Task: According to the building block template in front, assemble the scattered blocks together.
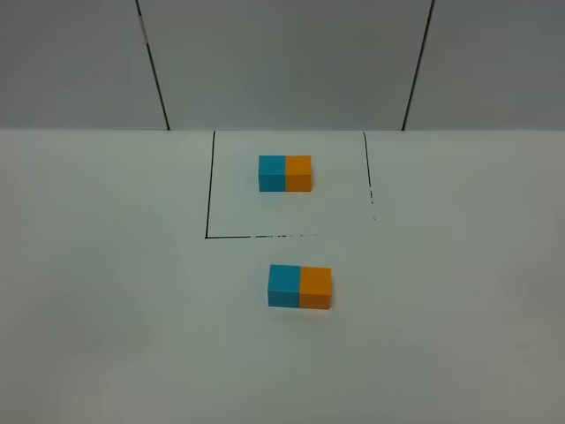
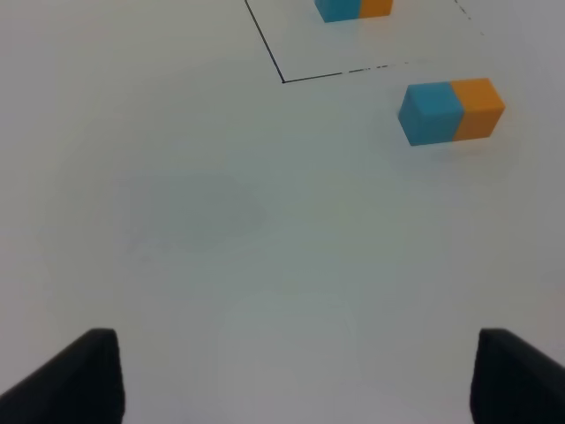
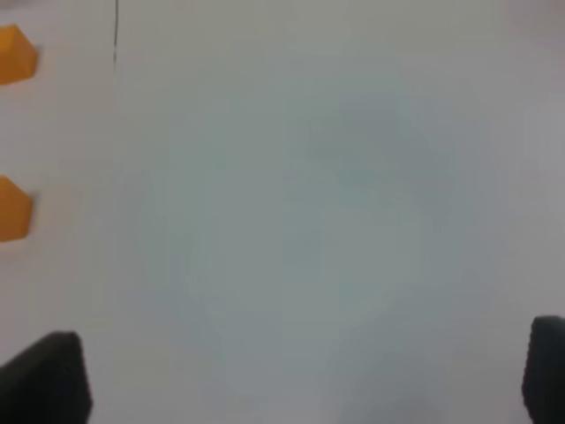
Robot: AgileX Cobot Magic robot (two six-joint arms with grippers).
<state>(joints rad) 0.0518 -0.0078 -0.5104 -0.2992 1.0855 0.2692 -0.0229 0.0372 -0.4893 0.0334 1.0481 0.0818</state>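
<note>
The template (image 1: 285, 173), a small bar with a cyan-blue cube left and an orange cube right, lies inside the black-outlined square (image 1: 208, 237) at the back of the table. In front of the square the larger cyan-blue cube (image 1: 284, 285) and orange cube (image 1: 315, 288) sit side by side and touching, blue left, orange right. The left wrist view shows the same pair: blue cube (image 2: 430, 112) and orange cube (image 2: 478, 108). My left gripper (image 2: 296, 375) is open and empty, well away from the cubes. My right gripper (image 3: 305, 375) is open and empty over bare table. Neither gripper shows in the exterior high view.
The white table (image 1: 106, 291) ends at a grey panelled wall (image 1: 282, 62) at the back. In the right wrist view two orange cube corners (image 3: 13, 53) (image 3: 13, 208) show at the frame's edge.
</note>
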